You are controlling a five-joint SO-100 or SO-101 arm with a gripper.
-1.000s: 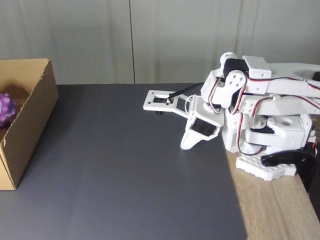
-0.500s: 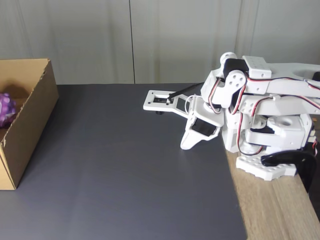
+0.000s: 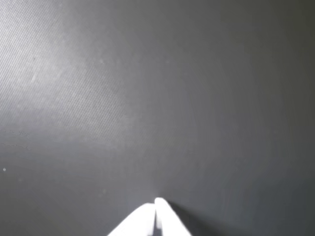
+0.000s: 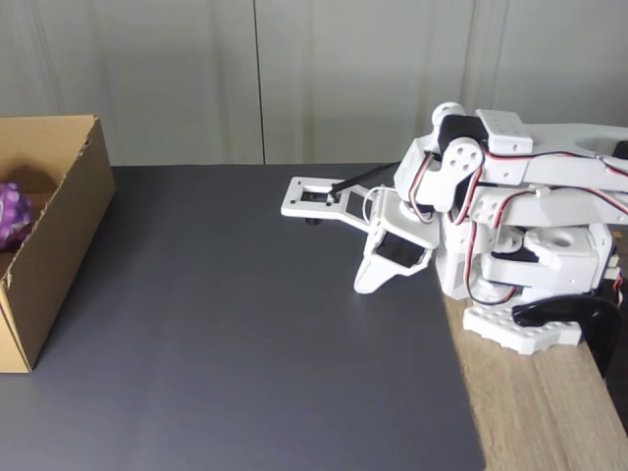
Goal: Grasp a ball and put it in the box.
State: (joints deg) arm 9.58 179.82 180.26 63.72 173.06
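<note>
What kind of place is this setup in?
Probably a home or hobby workbench: a small white arm clamped to a wooden table edge, a dark mat, and a cardboard box holding the ball.

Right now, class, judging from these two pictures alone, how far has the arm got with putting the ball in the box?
Done: the ball sits inside the box at the left edge of the fixed view. In hand: nothing; the gripper has its fingers together over bare dark mat in the wrist view, and the arm is folded back by its base. Left: nothing apparent.
</note>
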